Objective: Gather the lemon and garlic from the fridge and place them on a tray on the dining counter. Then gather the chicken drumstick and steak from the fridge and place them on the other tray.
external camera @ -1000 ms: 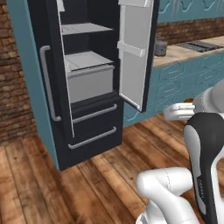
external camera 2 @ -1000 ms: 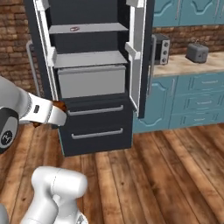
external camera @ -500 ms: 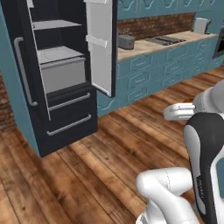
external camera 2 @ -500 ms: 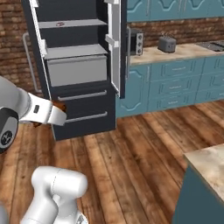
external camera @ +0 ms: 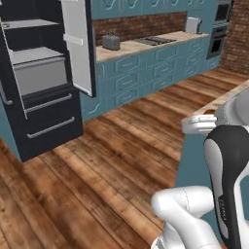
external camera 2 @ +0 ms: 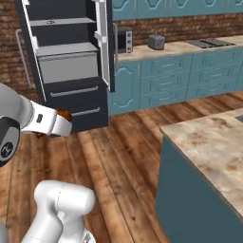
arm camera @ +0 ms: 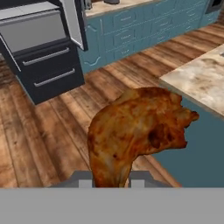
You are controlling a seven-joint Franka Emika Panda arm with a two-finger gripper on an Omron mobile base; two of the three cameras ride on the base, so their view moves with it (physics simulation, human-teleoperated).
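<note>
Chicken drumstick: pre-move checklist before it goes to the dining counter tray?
1. Grip: gripper shut on the chicken drumstick, narrow end between the fingers: ok.
2. Drumstick clear of the floor and cabinets: ok.
3. Dining counter in sight ahead: ok.
4. Target tray located: cannot tell, no tray seen on the visible counter part.
5. Fridge door shut: not ok, it stands open.
6. Steak collected: cannot tell.

Fridge (external camera 2: 71, 71) stands at the far left, door open, drawers below its shelves. Right of it runs the cabinet run (external camera 2: 190, 76), toaster (external camera 2: 155, 41) on top. Dining bench (external camera 2: 213, 142) sits near right. Drumstick (arm camera: 135, 131) sits in the pincer (arm camera: 111, 181), over the wooden floor (external camera: 97, 170).
</note>
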